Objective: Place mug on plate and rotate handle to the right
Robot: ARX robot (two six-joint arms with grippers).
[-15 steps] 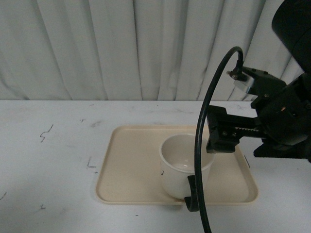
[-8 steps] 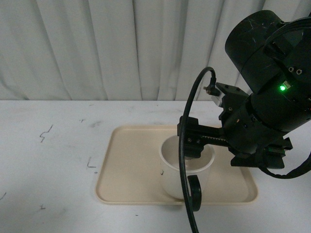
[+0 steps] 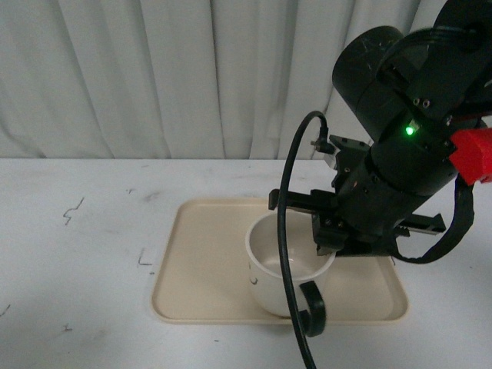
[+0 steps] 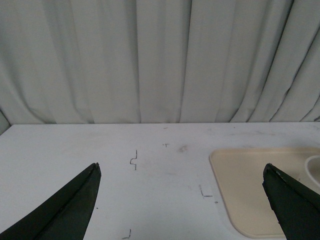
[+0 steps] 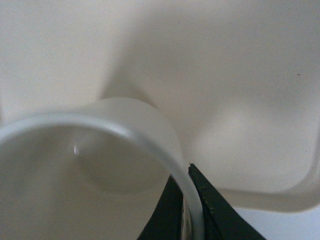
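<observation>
The cream-white mug (image 3: 270, 270) stands upright on the beige plate (image 3: 204, 265), right of its middle. Its black handle (image 3: 314, 307) points toward the front, slightly right. A black mark of the face shows on the mug's left side. My right gripper (image 3: 329, 240) is shut on the mug's right rim. In the right wrist view the fingers (image 5: 210, 210) pinch the rim of the mug (image 5: 125, 150), one inside and one outside, over the plate (image 5: 240, 100). My left gripper (image 4: 182, 200) is open and empty over the table left of the plate (image 4: 250, 180).
A white table (image 3: 77, 261) with small black pen marks (image 3: 73, 211) holds the plate. A pleated white curtain (image 3: 192, 77) hangs behind. A black cable (image 3: 288, 254) loops from my right arm down in front of the mug.
My right arm has swung left and down onto the mug's right rim and shut on it. The mug has turned slightly, its handle shifting a little right.
</observation>
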